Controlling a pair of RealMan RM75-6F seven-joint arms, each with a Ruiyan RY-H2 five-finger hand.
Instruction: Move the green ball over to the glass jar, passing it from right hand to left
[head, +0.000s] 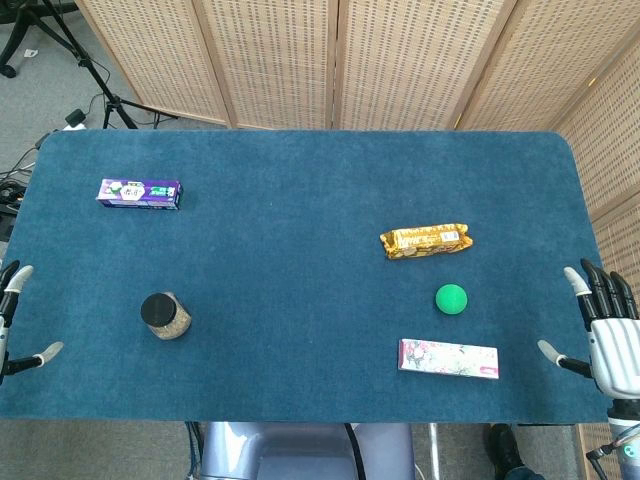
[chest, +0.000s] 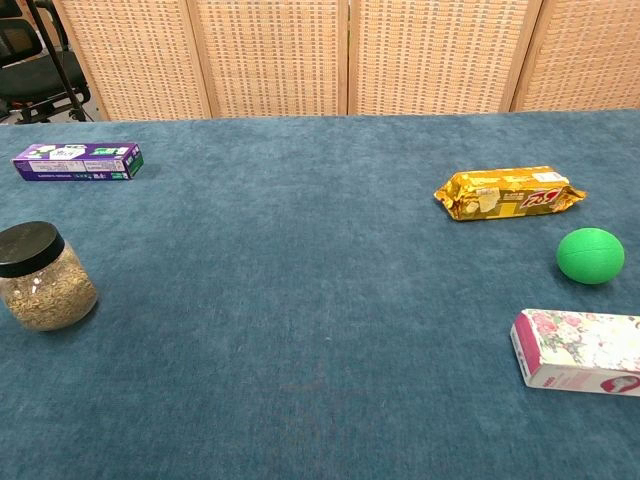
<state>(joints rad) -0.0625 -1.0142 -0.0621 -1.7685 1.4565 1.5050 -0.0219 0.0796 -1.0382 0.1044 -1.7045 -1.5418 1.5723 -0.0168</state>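
The green ball (head: 452, 298) (chest: 590, 255) lies on the blue table at the right, between a gold packet and a floral box. The glass jar (head: 166, 315) (chest: 39, 276), black-lidded and filled with grain, stands at the left front. My right hand (head: 605, 325) hovers at the table's right edge, fingers spread, holding nothing, well right of the ball. My left hand (head: 14, 320) shows only partly at the left edge, fingers apart and holding nothing, left of the jar. Neither hand appears in the chest view.
A gold snack packet (head: 426, 240) (chest: 508, 193) lies behind the ball. A floral box (head: 449, 359) (chest: 580, 352) lies in front of it. A purple box (head: 139, 193) (chest: 78, 161) sits at the far left. Wicker screens (head: 340, 60) stand behind the table (head: 300, 300).
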